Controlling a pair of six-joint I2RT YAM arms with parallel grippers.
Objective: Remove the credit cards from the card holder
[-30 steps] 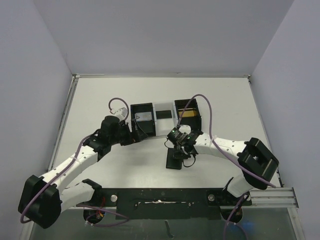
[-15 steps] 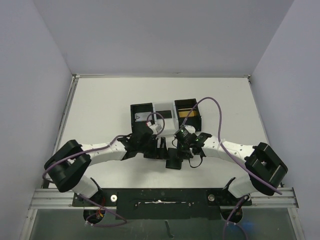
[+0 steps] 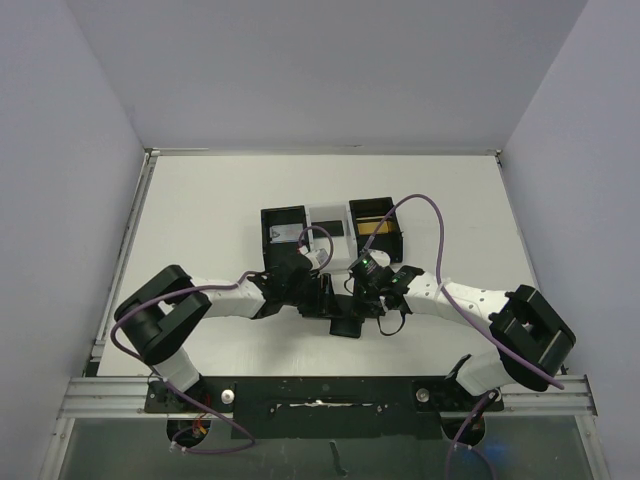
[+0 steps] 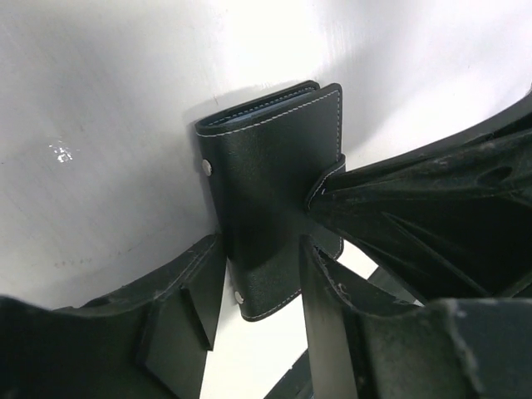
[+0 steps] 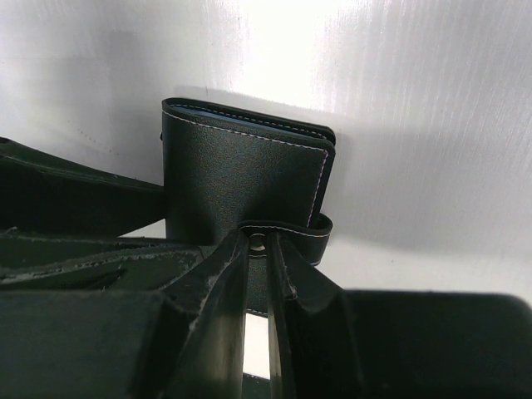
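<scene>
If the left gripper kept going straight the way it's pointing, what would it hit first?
The card holder: it sits between the fingers of the left gripper, so it probably comes first, though depth is unclear.

table [image 3: 200, 200]: white | card holder [image 3: 346, 325]: near centre | row of boxes [image 3: 283, 212]: behind it

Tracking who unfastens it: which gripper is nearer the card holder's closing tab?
Right. The right gripper is pinched on the closing tab; the left gripper sits open over the card holder body, beside the tab.
</scene>
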